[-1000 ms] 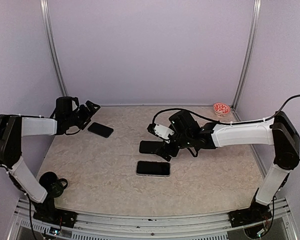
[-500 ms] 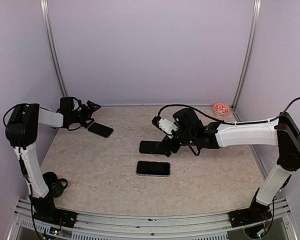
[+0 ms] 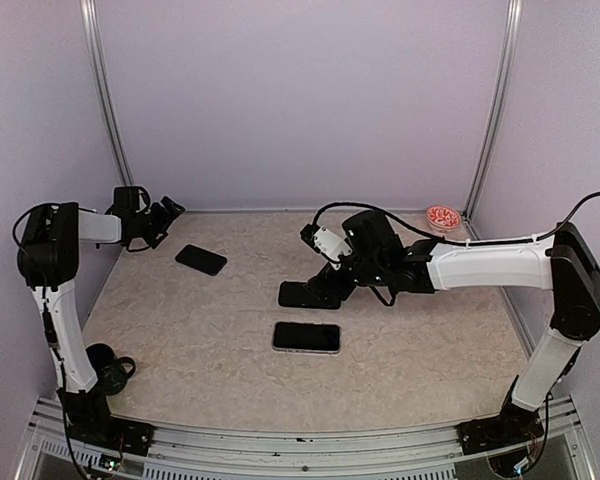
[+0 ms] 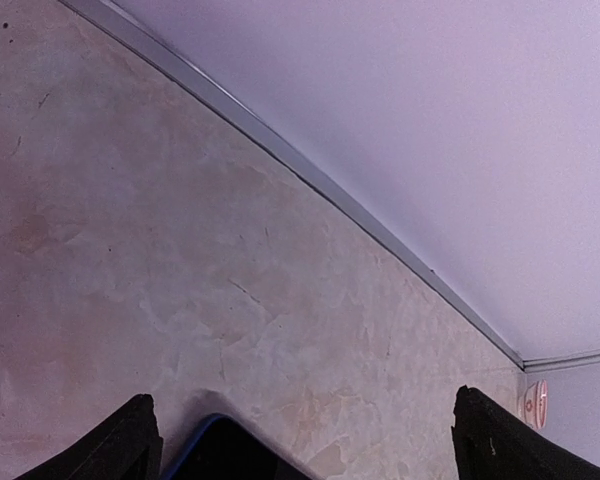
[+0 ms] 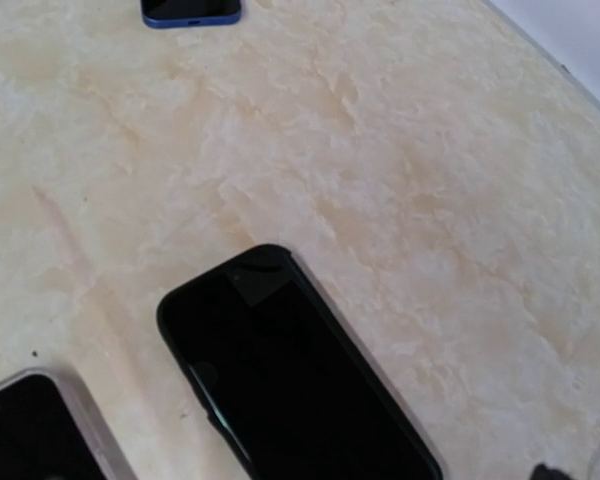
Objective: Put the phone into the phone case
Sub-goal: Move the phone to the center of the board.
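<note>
Three flat slabs lie on the marble table. A black phone case (image 3: 302, 294) sits mid-table and fills the lower right wrist view (image 5: 290, 380). In front of it is a silver-rimmed phone (image 3: 306, 337), whose corner shows in the right wrist view (image 5: 40, 430). A blue-edged phone (image 3: 201, 260) lies at the back left (image 5: 191, 10). My right gripper (image 3: 328, 288) hovers open over the case's right end, with one fingertip (image 5: 552, 472) barely showing. My left gripper (image 3: 168, 213) is open behind and left of the blue-edged phone, its corner (image 4: 225, 452) between the spread fingertips (image 4: 140, 440).
A small red-patterned dish (image 3: 442, 216) stands in the back right corner and also shows in the left wrist view (image 4: 536, 403). A dark round object (image 3: 105, 365) sits by the left arm's base. Lilac walls and metal posts enclose the table on three sides.
My left gripper has drawn back and left, away from the blue-edged phone. My right gripper has lifted and shifted slightly toward the back over the black case. Both stayed open.
</note>
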`<state>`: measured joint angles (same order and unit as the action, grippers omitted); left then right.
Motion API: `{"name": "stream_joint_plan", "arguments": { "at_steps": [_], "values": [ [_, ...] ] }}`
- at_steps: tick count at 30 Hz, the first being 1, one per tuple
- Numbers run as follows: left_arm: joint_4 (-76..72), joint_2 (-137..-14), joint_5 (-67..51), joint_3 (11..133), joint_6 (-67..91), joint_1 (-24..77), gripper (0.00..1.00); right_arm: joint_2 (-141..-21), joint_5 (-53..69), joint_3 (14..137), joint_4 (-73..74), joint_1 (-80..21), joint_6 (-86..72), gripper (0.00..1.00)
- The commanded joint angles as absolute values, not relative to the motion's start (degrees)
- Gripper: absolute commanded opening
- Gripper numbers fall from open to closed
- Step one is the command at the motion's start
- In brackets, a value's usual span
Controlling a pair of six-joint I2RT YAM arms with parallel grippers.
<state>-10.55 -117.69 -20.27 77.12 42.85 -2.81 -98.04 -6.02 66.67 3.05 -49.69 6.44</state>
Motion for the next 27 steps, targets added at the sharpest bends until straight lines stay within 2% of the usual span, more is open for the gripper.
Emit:
{"name": "stream_joint_plan", "arguments": {
  "at_steps": [1, 15, 27],
  "values": [
    [-7.97, -122.99, -19.8, 81.29, 39.74, -2.82, 0.99, -99.3, -5.36, 68.31, 1.75, -49.2, 5.54, 0.99],
    [-6.05, -128.85, -25.0, 83.69, 35.56, -0.39, 0.99, -103.19, -3.36, 69.88, -1.72, -49.13, 6.73, 1.0],
    [-1.35, -131.97, -30.78, 86.93, 29.3, 7.39, 0.98, -106.0, -0.74, 72.69, -2.42, -47.55, 6.98, 0.99]
  ]
}}
